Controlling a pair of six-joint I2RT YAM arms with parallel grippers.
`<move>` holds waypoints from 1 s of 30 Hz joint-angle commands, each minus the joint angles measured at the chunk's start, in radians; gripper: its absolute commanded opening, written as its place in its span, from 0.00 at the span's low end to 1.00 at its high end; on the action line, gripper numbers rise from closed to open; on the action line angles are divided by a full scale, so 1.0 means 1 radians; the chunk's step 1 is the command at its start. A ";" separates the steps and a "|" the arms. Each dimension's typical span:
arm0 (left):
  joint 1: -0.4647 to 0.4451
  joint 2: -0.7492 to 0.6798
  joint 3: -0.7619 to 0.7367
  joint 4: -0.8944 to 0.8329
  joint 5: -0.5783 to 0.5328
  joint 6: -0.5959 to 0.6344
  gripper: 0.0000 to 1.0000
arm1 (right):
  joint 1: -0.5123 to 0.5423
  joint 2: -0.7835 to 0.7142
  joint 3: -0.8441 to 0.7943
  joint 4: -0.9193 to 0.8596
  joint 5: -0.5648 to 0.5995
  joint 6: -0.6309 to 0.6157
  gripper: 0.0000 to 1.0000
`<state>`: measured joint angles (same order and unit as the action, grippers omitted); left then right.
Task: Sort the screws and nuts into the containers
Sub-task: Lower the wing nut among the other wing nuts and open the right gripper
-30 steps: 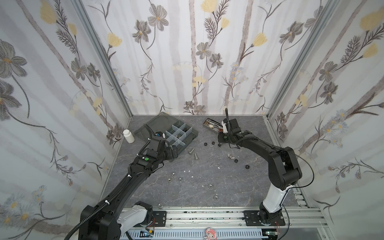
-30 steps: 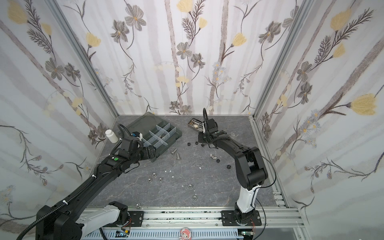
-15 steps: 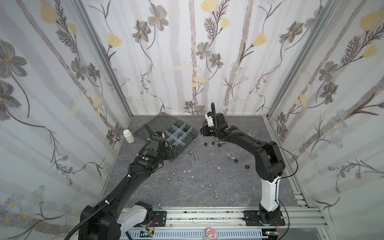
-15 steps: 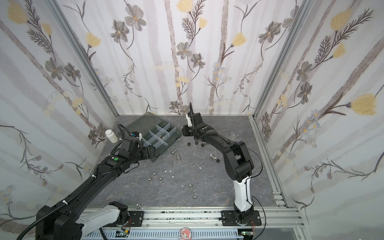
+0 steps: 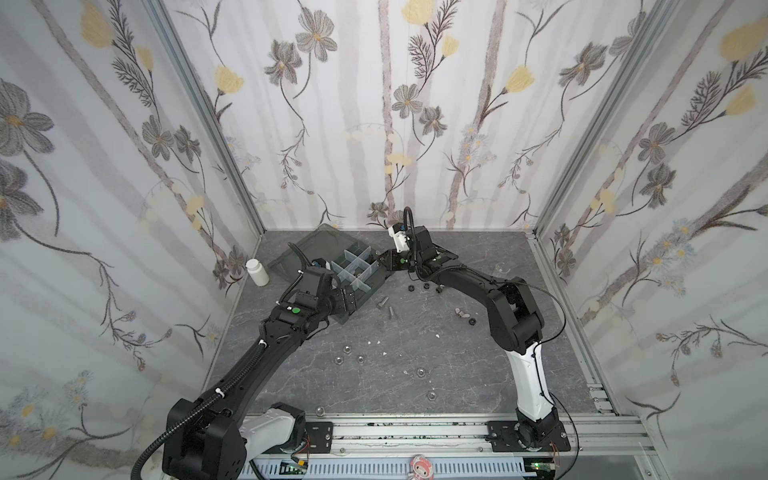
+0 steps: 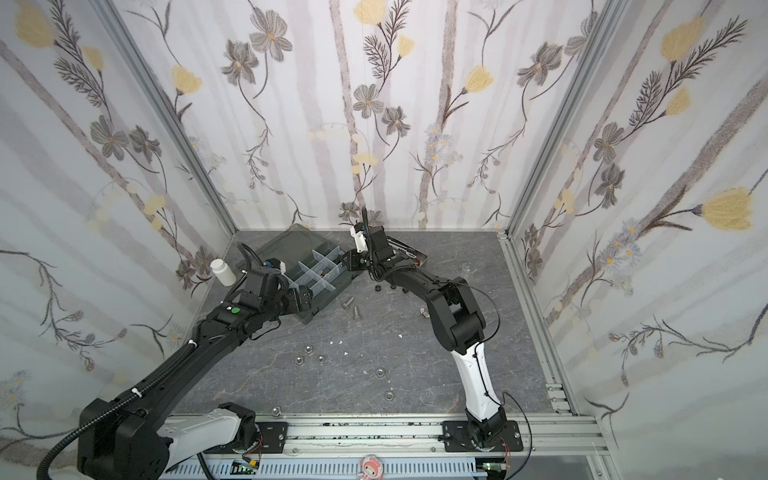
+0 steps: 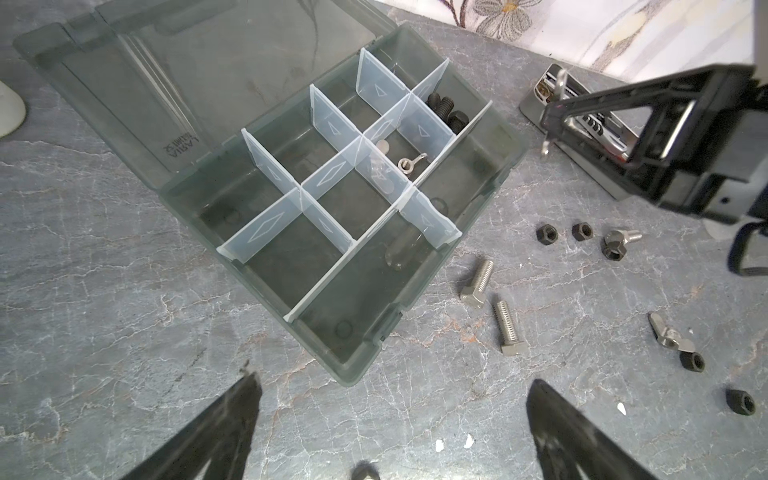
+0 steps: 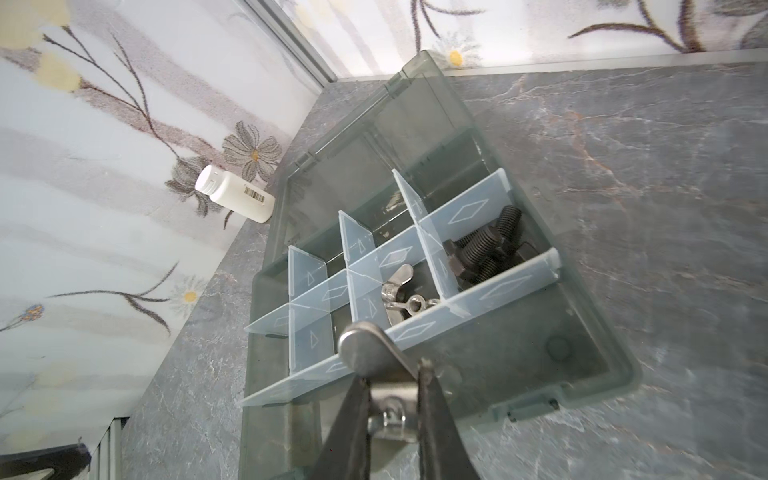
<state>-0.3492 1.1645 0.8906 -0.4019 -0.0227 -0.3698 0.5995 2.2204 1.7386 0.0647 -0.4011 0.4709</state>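
Observation:
The dark grey organizer box (image 5: 365,297) (image 6: 328,301) stands open at the back left, and its compartments are the containers. My right gripper (image 8: 392,374) (image 5: 384,259) is shut on a silver wing nut (image 8: 365,349) and hangs over the box's right end. One compartment holds black screws (image 8: 482,249) (image 7: 446,112). The one beside it holds silver wing nuts (image 8: 399,286). My left gripper (image 7: 392,382) (image 5: 349,301) is open and empty just off the box's near corner. Two silver screws (image 7: 478,282) and black nuts (image 7: 546,233) lie loose on the table.
A metal tin (image 6: 405,253) with tools sits behind the right gripper. A white bottle (image 8: 237,193) stands against the left wall. Silver nuts (image 5: 340,359) are scattered over the front of the table. Another wing nut (image 7: 669,334) lies to the right.
My right gripper has swung left, from beside the tin to over the organizer box, carrying the wing nut. The left arm has moved slightly forward.

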 commanded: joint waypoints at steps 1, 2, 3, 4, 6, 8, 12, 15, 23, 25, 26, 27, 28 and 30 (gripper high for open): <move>0.005 0.001 0.019 -0.018 -0.011 -0.001 1.00 | 0.011 0.039 0.032 0.147 -0.068 0.030 0.09; 0.006 0.001 0.019 -0.020 -0.013 -0.001 1.00 | 0.015 0.054 0.044 0.162 -0.073 0.032 0.09; 0.007 0.002 0.020 -0.022 -0.015 -0.001 1.00 | 0.019 0.067 0.054 0.174 -0.078 0.034 0.09; 0.008 0.001 0.019 -0.024 -0.016 -0.003 1.00 | 0.023 0.084 0.065 0.189 -0.085 0.038 0.09; 0.009 0.003 0.018 -0.026 -0.019 -0.004 1.00 | 0.031 0.115 0.088 0.209 -0.093 0.046 0.09; 0.011 0.003 0.015 -0.028 -0.020 -0.006 1.00 | 0.037 0.151 0.121 0.219 -0.098 0.052 0.09; 0.013 0.000 0.012 -0.029 -0.020 -0.008 1.00 | 0.042 0.206 0.170 0.238 -0.101 0.075 0.09; 0.013 -0.003 0.019 -0.037 -0.019 -0.008 1.00 | 0.043 0.233 0.183 0.270 -0.097 0.096 0.09; 0.013 -0.035 0.020 -0.058 -0.025 -0.006 1.00 | 0.051 0.281 0.194 0.302 -0.074 0.111 0.12; 0.013 -0.044 0.015 -0.060 -0.025 -0.007 1.00 | 0.053 0.291 0.199 0.302 -0.064 0.110 0.12; 0.013 -0.048 0.013 -0.061 -0.025 -0.009 1.00 | 0.053 0.298 0.202 0.302 -0.060 0.110 0.12; 0.013 -0.051 0.012 -0.062 -0.023 -0.010 1.00 | 0.052 0.302 0.206 0.302 -0.057 0.111 0.12; 0.012 -0.054 0.010 -0.063 -0.023 -0.011 1.00 | 0.054 0.310 0.209 0.302 -0.053 0.112 0.12; 0.013 -0.058 0.007 -0.066 -0.020 -0.012 1.00 | 0.054 0.319 0.218 0.298 -0.045 0.111 0.12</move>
<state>-0.3374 1.1145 0.9009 -0.4614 -0.0330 -0.3706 0.6533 2.5267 1.9415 0.3115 -0.4644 0.5751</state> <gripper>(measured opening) 0.998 0.166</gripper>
